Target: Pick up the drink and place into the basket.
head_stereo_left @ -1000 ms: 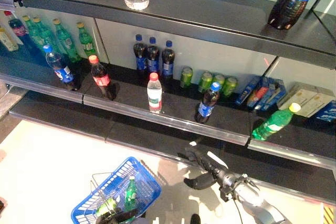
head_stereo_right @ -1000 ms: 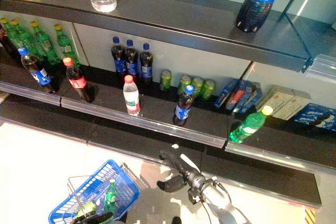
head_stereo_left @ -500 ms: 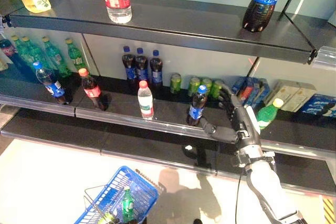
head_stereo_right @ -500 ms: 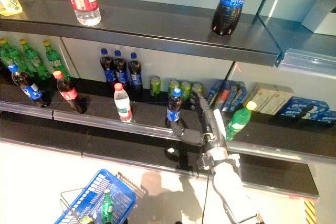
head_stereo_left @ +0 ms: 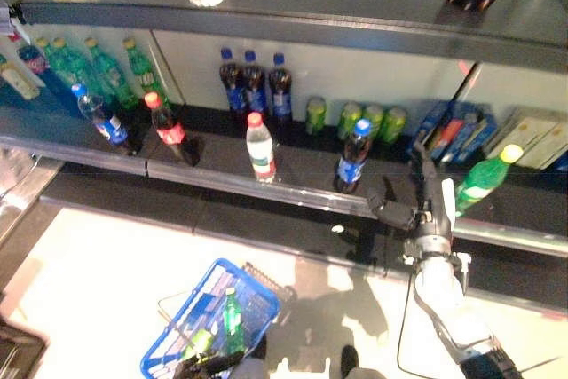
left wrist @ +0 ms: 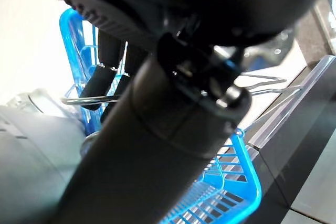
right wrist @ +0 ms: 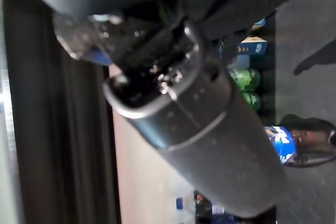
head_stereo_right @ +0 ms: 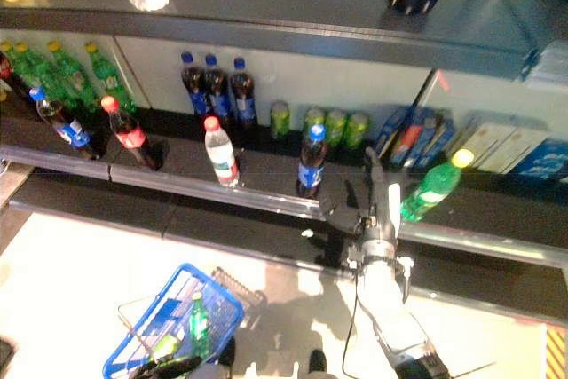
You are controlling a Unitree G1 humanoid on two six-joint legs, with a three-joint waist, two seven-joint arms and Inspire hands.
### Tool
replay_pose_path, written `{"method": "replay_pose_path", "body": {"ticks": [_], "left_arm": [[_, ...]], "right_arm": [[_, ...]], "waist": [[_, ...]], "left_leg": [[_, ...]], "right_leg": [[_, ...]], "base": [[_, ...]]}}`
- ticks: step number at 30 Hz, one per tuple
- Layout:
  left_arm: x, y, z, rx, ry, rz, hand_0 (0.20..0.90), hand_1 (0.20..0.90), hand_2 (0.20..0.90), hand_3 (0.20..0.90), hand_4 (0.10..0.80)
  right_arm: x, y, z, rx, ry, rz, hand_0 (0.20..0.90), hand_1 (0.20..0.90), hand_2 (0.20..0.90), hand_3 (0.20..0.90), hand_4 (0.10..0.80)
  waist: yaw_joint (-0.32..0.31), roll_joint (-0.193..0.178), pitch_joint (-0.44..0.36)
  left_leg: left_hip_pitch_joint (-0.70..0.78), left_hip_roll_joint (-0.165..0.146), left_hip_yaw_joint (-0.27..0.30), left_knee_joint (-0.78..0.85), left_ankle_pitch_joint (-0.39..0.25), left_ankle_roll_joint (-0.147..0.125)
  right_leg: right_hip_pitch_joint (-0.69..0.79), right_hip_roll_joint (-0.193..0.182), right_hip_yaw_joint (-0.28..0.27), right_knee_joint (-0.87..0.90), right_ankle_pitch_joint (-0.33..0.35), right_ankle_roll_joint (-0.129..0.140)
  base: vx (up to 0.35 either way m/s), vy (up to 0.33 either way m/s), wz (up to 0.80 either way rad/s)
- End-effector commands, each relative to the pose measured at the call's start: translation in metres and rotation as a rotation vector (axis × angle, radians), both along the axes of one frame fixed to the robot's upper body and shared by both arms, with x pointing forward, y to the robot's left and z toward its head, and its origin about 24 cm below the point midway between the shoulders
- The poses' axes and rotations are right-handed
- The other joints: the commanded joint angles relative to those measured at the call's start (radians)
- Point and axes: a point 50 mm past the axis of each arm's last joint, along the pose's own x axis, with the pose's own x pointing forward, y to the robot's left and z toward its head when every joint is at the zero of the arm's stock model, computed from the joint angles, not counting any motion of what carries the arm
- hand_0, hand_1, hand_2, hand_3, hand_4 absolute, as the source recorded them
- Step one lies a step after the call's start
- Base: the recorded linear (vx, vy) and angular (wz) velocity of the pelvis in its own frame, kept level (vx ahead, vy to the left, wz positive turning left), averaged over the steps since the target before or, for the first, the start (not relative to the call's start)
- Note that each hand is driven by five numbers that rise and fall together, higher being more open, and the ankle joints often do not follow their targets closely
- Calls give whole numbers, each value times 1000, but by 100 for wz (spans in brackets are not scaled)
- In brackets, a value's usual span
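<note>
Item: right hand (head_stereo_left: 424, 193). It is being held up at the front edge of the middle shelf (head_stereo_left: 293, 191), fingers straight and thumb spread wide; nothing is being gripped. It is standing between two bottles and touching neither, as far as can be judged.

Item: cola bottle, blue cap and label (head_stereo_left: 352, 157). It is standing upright near the shelf's front edge, at about ten o'clock from the hand and just beside the thumb. This is being taken as the likely drink to pick, though that is a judgement.

Item: green bottle, yellow cap (head_stereo_left: 479, 185). It is leaning at about two o'clock from the hand, near it.

Item: blue basket (head_stereo_left: 182, 337). It is being carried low at about seven o'clock in the head view, well apart from the right hand. A green bottle (head_stereo_left: 232, 319) is already lying inside it.

Item: left hand (left wrist: 107, 59). In its wrist view, dark fingers are being shown curled round the basket's wire handle (left wrist: 89, 98).

Item: further stock. A water bottle with red cap (head_stereo_left: 260, 147), a red-labelled cola bottle (head_stereo_left: 169, 128) and green cans (head_stereo_left: 355, 119) are standing on the same shelf.

Step in hand: the reach to the shelf is being made; no grasp is yet being taken.

Next move, as judged: the open hand is to be brought round the cola bottle's body, closed firmly, and the bottle lifted clear of the shelf lip before being carried down toward seven o'clock to the basket.
</note>
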Motion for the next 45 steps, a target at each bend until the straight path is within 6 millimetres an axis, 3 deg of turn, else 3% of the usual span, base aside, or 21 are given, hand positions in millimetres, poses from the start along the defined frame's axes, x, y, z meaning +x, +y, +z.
{"method": "replay_pose_path", "body": {"ticks": [1,16,25,31,45], "left_arm": [[-4,2,3,13,-66,-45,300,300,300,200,100],[41,-11,22,-46,-264,-83,300,300,300,200,100],[60,-11,31,-39,-320,-79,300,300,300,200,100],[73,-11,37,-40,-357,-80,300,300,300,200,100],[90,-14,46,-57,-401,-99,300,300,300,200,100]], "right_arm": [[4,14,65,47,-389,-29,900,900,900,900,800],[19,9,96,55,-507,-100,900,900,900,900,800],[27,22,115,60,-559,-53,900,900,900,900,800],[33,24,133,100,-615,-67,900,900,900,900,800],[57,10,170,250,-629,-112,900,900,900,900,800]], "waist": [[19,-50,27],[13,-19,162],[17,-13,227],[23,-11,252],[65,1,261]], "left_leg": [[-83,-7,-51,144,-28,24],[-187,-44,-58,207,-31,37],[-230,-55,-51,206,-21,48],[-245,-59,-48,201,-16,54],[-292,-84,-53,198,-16,72]], "right_leg": [[-45,-62,12,181,-66,-56],[-155,-54,58,241,-60,-70],[-204,-46,68,242,-44,-74],[-224,-43,68,243,-38,-74],[-295,-45,58,266,-32,-75]], "base": [[-14,46,3],[-37,15,0],[-59,5,-1],[-43,5,0],[7,16,4]]}}
